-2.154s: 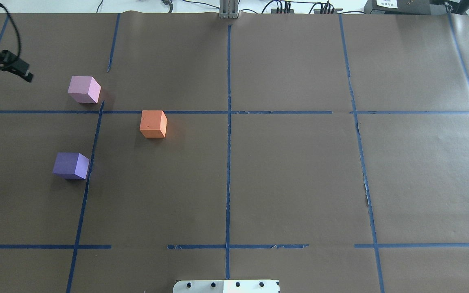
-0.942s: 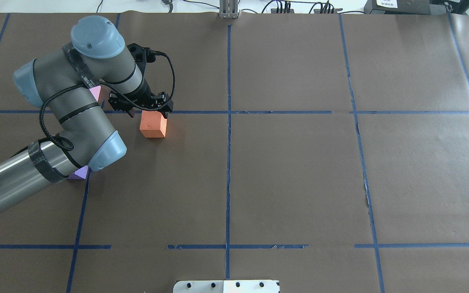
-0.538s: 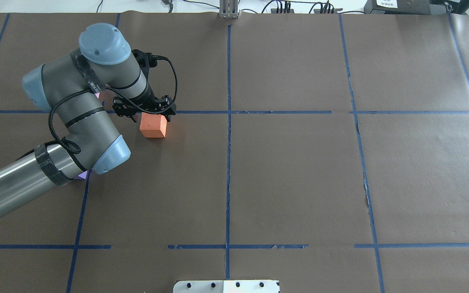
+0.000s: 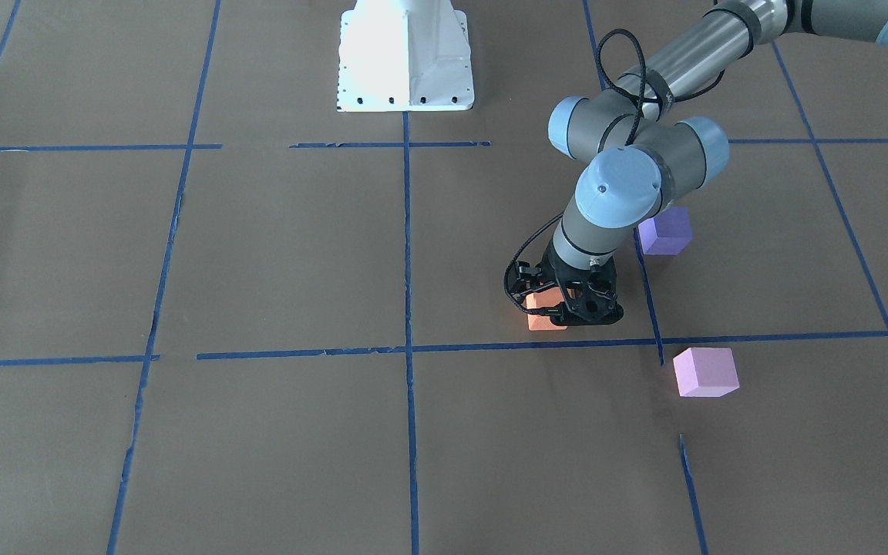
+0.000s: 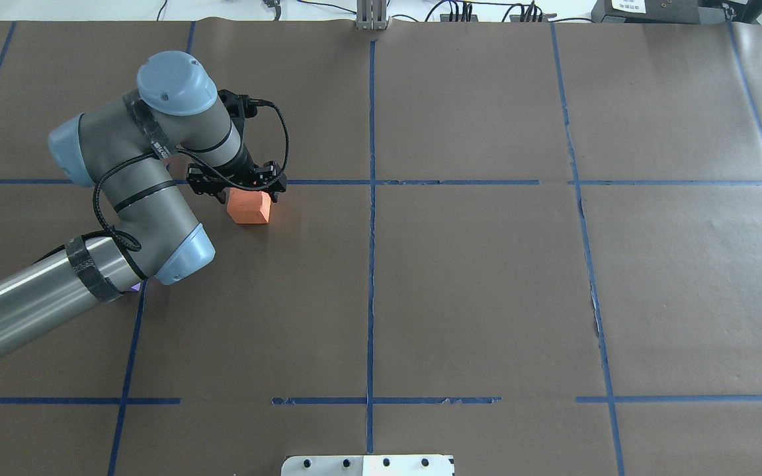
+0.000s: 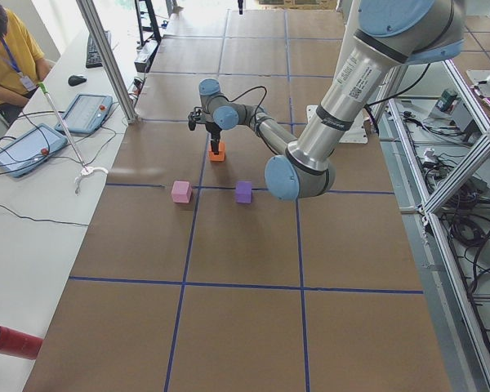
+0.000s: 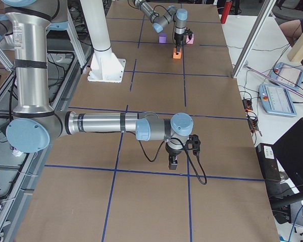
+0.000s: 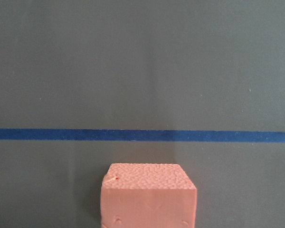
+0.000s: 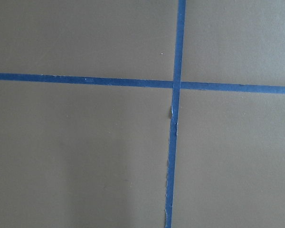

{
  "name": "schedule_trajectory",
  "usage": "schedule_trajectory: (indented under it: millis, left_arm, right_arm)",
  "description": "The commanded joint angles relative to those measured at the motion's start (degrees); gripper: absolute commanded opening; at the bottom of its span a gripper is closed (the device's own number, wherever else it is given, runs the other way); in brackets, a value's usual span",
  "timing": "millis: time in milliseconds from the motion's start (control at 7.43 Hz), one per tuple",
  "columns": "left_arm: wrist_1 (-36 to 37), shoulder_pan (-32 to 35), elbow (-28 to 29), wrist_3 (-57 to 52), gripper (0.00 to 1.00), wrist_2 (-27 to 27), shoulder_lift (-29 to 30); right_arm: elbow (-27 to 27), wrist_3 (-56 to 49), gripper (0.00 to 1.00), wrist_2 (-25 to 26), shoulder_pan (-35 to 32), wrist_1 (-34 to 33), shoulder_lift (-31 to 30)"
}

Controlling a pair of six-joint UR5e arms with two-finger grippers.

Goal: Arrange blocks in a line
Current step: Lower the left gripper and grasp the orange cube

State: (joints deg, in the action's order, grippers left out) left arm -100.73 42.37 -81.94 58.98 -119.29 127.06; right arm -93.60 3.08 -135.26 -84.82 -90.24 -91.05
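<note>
- Left hand [image 5: 249, 192] is down over the orange block [image 5: 249, 210], mid-left in the overhead view, jaws apart and not clamped.
- Pink block [image 4: 705, 372] and purple block [image 4: 665, 231] sit loose on the bench [image 5: 487, 297], right side of the front view.
- Risk: the hand looks biased to the block's far edge, so closing could twist or pop the foam.
- Right hand [image 7: 172, 162]: above the bench; can't tell whether it's open or closed.
</note>
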Motion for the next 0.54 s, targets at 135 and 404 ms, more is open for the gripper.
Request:
schedule_trajectory:
  millis: [135,404]
  left_arm:
    - [-3.2,-0.5,2.1,0.0,0.92,0.1,-0.2]
    - [-5.2,-0.9,2.8,0.0,0.76,0.1,-0.5]
  right_arm:
    - [0.0,0.0,1.00,0.0,0.0,0.0,0.0]
    - [0.0,0.0,1.00,0.0,0.0,0.1,0.0]
